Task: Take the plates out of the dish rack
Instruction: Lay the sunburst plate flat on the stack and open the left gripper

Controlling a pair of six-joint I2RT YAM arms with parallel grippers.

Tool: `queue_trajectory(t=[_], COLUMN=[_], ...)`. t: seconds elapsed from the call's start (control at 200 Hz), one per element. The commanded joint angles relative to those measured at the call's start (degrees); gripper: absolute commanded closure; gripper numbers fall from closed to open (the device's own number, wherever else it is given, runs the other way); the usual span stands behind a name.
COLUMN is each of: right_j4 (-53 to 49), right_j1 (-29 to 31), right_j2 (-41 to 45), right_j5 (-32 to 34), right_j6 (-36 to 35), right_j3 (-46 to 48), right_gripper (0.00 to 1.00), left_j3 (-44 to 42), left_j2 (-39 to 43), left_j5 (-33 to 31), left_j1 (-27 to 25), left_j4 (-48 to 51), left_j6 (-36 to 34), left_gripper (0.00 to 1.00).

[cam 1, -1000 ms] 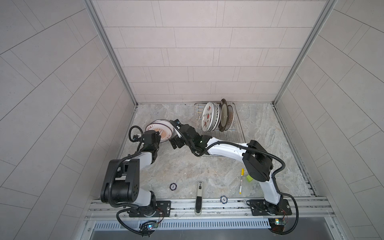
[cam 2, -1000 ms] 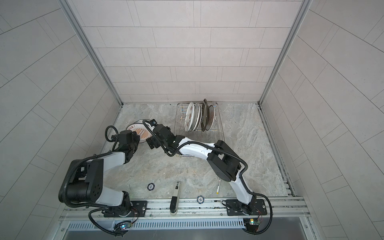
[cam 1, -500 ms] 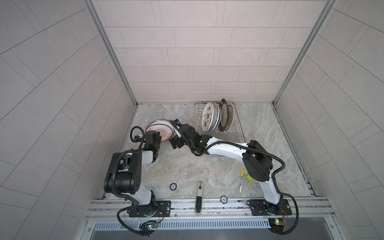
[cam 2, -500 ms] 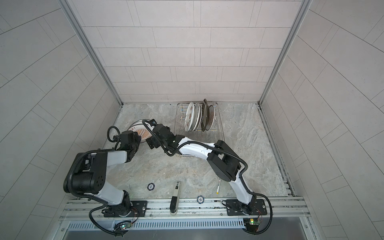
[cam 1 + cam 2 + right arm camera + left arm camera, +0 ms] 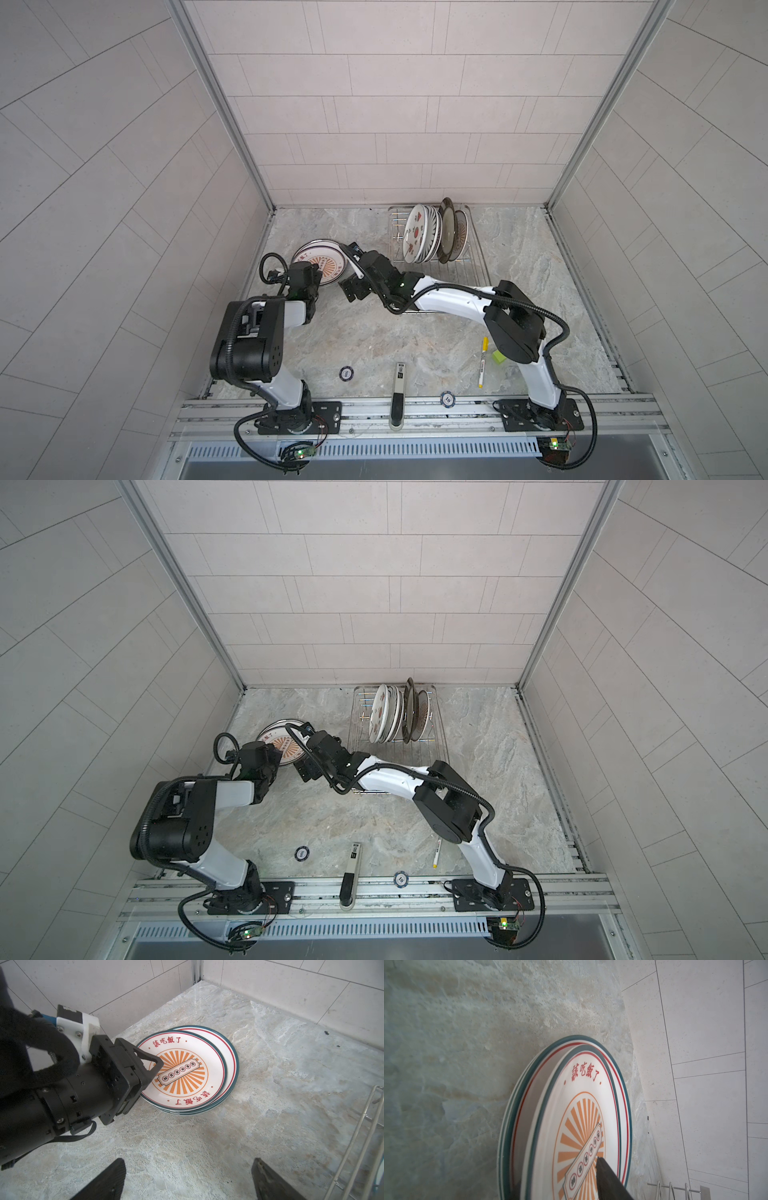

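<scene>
Left gripper (image 5: 150,1077) loosened since, jaws straddling glossy round sunburst plate (image 5: 187,1076) rim; right gripper (image 5: 191,1180) splayed wide over veined stone (image 5: 291,1084).

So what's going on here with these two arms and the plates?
The robot is unloading a dish rack. The left gripper has its jaws astride the rim of the top sunburst plate on a small stack on the counter; whether it grips is unclear. The right gripper hovers open and empty nearby. Several plates stand upright in the rack.
</scene>
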State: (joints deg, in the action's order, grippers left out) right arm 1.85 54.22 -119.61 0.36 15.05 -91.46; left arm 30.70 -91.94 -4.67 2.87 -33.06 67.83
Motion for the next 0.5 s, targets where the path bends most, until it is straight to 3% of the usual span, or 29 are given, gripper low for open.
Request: queue_trajectory(t=[0.0, 0.495], right_j4=[-0.44, -2.47], right_j1=[0.28, 0.36], right_j2=[1.93, 1.14], right_j5=[-0.20, -0.71], right_j6=[-0.24, -0.99], right_j3=[0.59, -1.42], right_gripper=[0.04, 0.05], left_j3=[1.57, 3.88], left_j2=[-0.66, -1.99], left_j5=[-2.80, -8.56], left_j1=[0.44, 0.42], left_j4=[1.28, 6.61], left_j6=[-1.76, -4.99], left_gripper=[0.55, 0.64])
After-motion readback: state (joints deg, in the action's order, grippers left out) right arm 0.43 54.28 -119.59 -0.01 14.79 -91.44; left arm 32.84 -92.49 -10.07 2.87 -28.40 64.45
